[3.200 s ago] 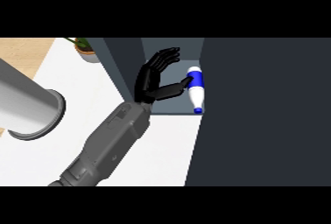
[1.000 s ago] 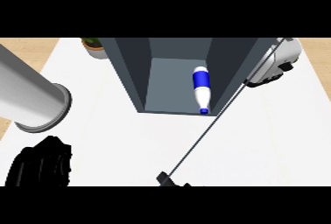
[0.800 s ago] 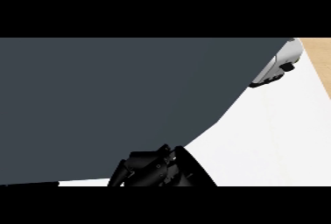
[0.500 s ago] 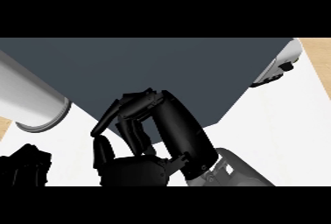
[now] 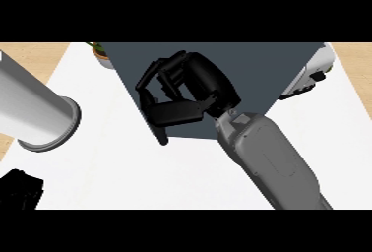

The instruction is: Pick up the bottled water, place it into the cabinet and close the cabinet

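Nearest me, at the lower-left corner, the left hand (image 5: 18, 189) shows only as a dark lump on the white counter (image 5: 145, 172); whether it is open or closed, I cannot tell. From the lower right the grey right forearm (image 5: 272, 162) slants up and inward to the right hand (image 5: 193, 88), which lies against the dark face of the cabinet (image 5: 262, 64). Its fingers are curled, and I see nothing held in them. Just below it a short black bar (image 5: 161, 137) sticks out near the cabinet's lower-left corner. It may be the door's handle, but I can't be sure.

To the left, apart from the cabinet, lies a big grey cylinder (image 5: 33, 113). Farther back a potted plant (image 5: 102, 51) peeks past the cabinet's far-left corner, and a white appliance (image 5: 312, 74) sits at its far right.

The bottled water is nowhere in sight. I would guess it is inside, behind that dark panel, with the door shut or nearly so. If it had to be handled again, I'd expect a stiff, smooth plastic bottle, fairly light, apt to roll on its side, and best taken around the middle of its body.
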Motion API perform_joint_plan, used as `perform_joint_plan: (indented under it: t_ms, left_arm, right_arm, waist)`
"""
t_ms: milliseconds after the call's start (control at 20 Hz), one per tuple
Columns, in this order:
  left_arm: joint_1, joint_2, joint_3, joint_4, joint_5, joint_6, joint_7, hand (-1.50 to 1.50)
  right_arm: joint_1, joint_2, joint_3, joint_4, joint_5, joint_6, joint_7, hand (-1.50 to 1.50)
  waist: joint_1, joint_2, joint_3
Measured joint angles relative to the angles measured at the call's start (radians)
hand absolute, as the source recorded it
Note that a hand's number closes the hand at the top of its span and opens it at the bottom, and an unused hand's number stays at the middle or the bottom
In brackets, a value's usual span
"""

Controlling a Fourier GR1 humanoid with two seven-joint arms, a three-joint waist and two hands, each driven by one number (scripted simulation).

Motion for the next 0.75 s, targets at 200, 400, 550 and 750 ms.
perform_joint_plan:
  t_ms: [200, 400, 550, 750]
  left_arm:
    - [0.004, 0.007, 0.011, 0.002, 0.005, -0.024, 0.004, 1.50]
    - [-0.001, 0.009, 0.014, -0.002, 0.001, -0.029, 0.010, 1.50]
    - [-0.010, 0.002, 0.007, -0.002, -0.006, -0.029, 0.011, 1.50]
    - [-0.018, -0.001, 0.004, -0.010, -0.007, -0.025, 0.019, 1.50]
  right_arm:
    - [-0.010, -0.011, -0.017, 0.056, -0.026, 0.083, -0.061, 1.50]
    - [-0.012, -0.027, -0.022, 0.086, -0.036, 0.149, -0.116, 1.50]
    - [-0.014, -0.040, -0.027, 0.099, -0.049, 0.195, -0.146, 1.50]
    - [-0.013, -0.056, -0.030, 0.109, -0.061, 0.243, -0.174, 1.50]
  waist:
    - [0.002, -0.014, 0.000]
    - [0.007, -0.021, -0.003]
    - [0.010, -0.020, -0.008]
    - [0.017, -0.022, -0.011]
